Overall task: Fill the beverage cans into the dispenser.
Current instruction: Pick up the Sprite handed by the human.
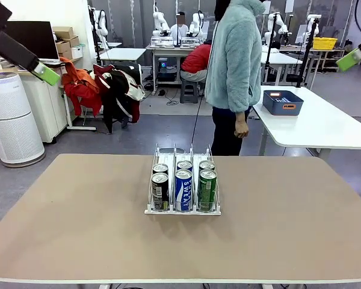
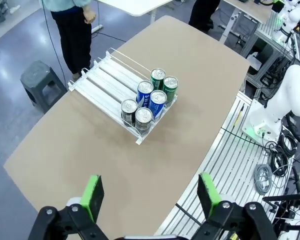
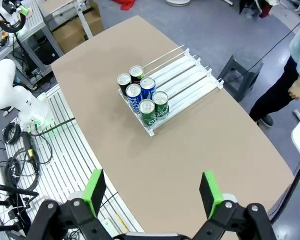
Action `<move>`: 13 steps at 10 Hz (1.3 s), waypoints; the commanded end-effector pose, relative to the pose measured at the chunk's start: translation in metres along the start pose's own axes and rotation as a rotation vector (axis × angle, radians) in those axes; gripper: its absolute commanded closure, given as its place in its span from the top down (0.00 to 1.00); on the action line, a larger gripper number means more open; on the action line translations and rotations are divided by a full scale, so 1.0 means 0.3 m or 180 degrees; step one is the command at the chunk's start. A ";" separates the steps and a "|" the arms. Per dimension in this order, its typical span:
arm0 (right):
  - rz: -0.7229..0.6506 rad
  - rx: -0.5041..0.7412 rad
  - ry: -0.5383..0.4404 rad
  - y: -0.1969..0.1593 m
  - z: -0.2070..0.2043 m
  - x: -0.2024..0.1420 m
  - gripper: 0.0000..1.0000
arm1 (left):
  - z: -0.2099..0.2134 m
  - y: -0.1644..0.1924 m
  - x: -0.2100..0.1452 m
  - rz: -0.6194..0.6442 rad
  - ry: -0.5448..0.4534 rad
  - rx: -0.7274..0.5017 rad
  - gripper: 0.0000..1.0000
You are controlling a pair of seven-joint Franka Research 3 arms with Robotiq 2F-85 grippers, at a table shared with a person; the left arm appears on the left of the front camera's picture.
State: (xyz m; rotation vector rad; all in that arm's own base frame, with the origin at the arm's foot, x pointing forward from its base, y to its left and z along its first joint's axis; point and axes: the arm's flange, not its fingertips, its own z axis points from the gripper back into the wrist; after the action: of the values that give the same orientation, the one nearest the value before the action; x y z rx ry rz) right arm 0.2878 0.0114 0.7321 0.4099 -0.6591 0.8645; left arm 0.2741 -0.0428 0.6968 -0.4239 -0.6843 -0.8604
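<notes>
Left fingers [image 2: 93, 196], right fingers [image 3: 209, 192] wide apart, empty, above six cans [image 1: 183, 189] in dispenser [image 1: 175, 155].

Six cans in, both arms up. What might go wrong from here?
1. The cans stand packed at the near end of the dispenser; another pushed into a lane might tip them.
2. The free lane ends face the person, so the left gripper or right gripper, both open, might reach close to that person.

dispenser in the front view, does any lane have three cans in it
No, each of the three lanes of the dispenser holds two cans, six in all, bunched at the near end.
</notes>
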 end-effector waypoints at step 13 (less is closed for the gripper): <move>-0.0015 -0.0194 -0.0212 -0.010 0.143 0.012 1.00 | 0.056 -0.029 0.022 -0.0072 -0.0069 0.0105 1.00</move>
State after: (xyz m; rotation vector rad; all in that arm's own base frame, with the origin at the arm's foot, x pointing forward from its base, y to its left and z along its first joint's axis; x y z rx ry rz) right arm 0.2769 -0.0139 0.7666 0.3885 -0.7528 0.8247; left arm 0.2631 -0.0414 0.7146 -0.3954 -0.7275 -0.8719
